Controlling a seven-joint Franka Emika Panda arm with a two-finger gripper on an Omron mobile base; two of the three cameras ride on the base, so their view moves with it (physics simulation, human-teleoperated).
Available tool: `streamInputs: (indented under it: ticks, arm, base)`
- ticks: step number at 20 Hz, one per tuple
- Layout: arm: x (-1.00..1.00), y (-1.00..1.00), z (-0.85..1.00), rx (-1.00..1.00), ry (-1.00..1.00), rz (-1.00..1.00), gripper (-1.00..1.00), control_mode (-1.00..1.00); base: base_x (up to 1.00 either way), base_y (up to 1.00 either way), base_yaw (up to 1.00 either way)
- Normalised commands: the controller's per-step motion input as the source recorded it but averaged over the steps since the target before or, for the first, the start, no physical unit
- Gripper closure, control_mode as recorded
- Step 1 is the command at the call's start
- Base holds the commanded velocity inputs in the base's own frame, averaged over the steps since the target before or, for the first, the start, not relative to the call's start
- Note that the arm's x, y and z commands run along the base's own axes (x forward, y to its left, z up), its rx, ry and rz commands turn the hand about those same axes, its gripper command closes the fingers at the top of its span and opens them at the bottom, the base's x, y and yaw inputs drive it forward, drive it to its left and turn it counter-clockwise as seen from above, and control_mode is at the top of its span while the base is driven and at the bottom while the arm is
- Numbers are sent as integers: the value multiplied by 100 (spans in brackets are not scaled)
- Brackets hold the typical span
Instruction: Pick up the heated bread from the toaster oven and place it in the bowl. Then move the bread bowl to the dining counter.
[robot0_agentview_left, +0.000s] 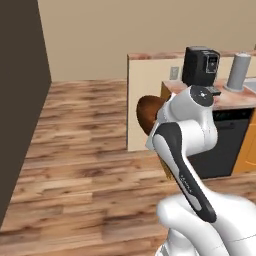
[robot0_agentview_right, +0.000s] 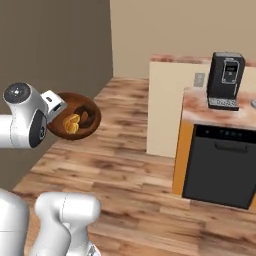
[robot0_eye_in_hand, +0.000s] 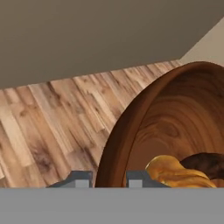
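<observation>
In the hand view the two dark fingers stand one on each side of the rim of the bowl, closed down on that edge with the wood between them. The bowl is carried in the air, tilted, well above the wooden floor. The heated bread lies inside it, a golden piece resting low against the inner wall beside a separate dark, ring-shaped piece of food.

In the right base view the bowl hangs just past the white wrist, its open face turned toward the camera, and the bread sits in its lower left part. In the left base view only a brown edge of the bowl shows from behind the arm's upper joint.

To the arm's left a tall dark wall runs along the floor, and the bowl looks near it in the right base view, though how near is hard to judge. Ahead, a wide stretch of floor lies open up to the beige back wall.

To the right stands a cream end panel topped by a reddish marbled worktop. On it sit a black coffee machine and, farther right, a grey cylinder. Below the worktop is a black dishwasher front, flanked by orange cabinet sides. The bowl is well apart from this block, with bare floor between them.
</observation>
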Motion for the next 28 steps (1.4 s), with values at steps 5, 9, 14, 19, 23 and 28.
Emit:
streamInputs:
  ticks: [5, 9, 14, 19, 23, 28]
  arm:
    - [0, 0, 0, 0, 0, 0, 100, 100]
    - [0, 0, 0, 0, 0, 0, 100, 100]
    - [0, 0, 0, 0, 0, 0, 100, 100]
    - [0, 0, 0, 0, 0, 0, 100, 100]
    - [0, 0, 0, 0, 0, 0, 100, 100]
    - [0, 0, 0, 0, 0, 0, 100, 100]
  base:
    - [100, 48, -25]
    - [100, 67, -26]
    - [100, 90, -29]
    - [100, 100, -34]
    - [100, 100, -39]
    - [100, 100, -40]
